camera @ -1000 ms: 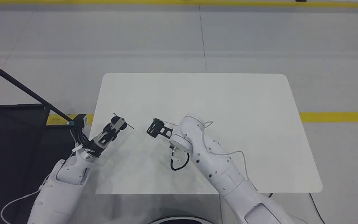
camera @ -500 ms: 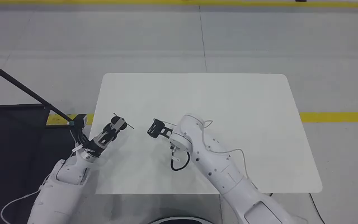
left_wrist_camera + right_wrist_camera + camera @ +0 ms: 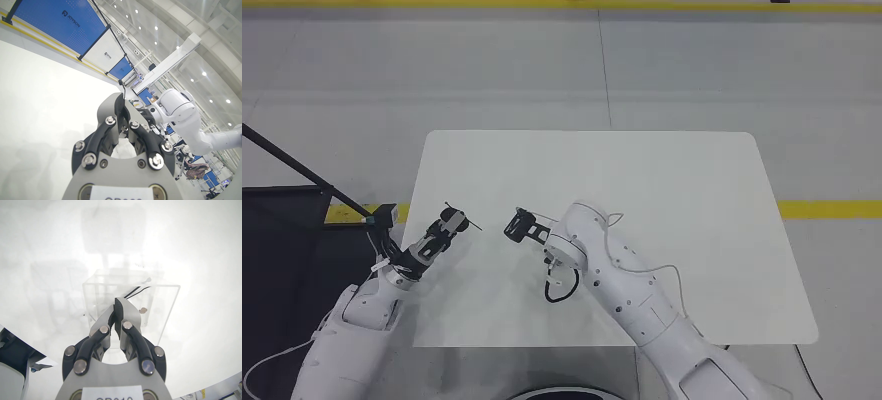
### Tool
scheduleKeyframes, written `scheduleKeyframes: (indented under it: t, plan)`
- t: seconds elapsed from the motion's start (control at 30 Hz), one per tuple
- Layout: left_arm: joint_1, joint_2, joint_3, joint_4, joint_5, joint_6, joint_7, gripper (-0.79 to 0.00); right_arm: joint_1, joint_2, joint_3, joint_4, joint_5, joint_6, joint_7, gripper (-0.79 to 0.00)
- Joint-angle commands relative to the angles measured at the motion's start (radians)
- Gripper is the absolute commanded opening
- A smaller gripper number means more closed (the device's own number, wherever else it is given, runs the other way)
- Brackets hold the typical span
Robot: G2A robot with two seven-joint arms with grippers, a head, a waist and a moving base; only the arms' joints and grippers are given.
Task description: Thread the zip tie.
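A white rectangular table [image 3: 662, 190] carries a clear acrylic box [image 3: 166, 306], with the right gripper [image 3: 118, 302] pressed closed over it. At its 9 o'clock, the left gripper [image 3: 122, 106] is clenched on a thin black plastic zip tie [image 3: 124, 91]. The tie is likely light, springy and slick, and probably best pinched near its tail.

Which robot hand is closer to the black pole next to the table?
Left. The left gripper is over the table's near-left part, close to the edge beside the black pole; the right gripper is farther in, toward the middle.
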Motion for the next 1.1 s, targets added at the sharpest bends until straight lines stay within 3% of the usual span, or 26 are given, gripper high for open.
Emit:
scheduleKeyframes:
  t: [0.0,0.33,0.57,0.73,1.07]
  plan:
    - [0.0,0.0,0.0,0.0,0.0,0.0,0.0,-0.785,0.002,0.001,0.008,-0.005,0.022,-0.003,0.024,-0.748]
    - [0.0,0.0,0.0,0.0,0.0,0.0,0.0,-0.785,-0.004,0.01,0.025,-0.06,0.051,0.005,0.066,-0.742]
    - [0.0,0.0,0.0,0.0,0.0,0.0,0.0,-0.785,0.007,0.007,0.011,-0.026,0.07,0.012,0.079,-0.727]
    - [0.0,0.0,0.0,0.0,0.0,0.0,0.0,-0.785,0.025,0.006,0.005,-0.002,0.087,0.012,0.096,-0.616]
    - [0.0,0.0,0.0,0.0,0.0,0.0,0.0,-0.785,0.047,0.001,-0.019,0.046,0.104,0.019,0.107,-0.613]
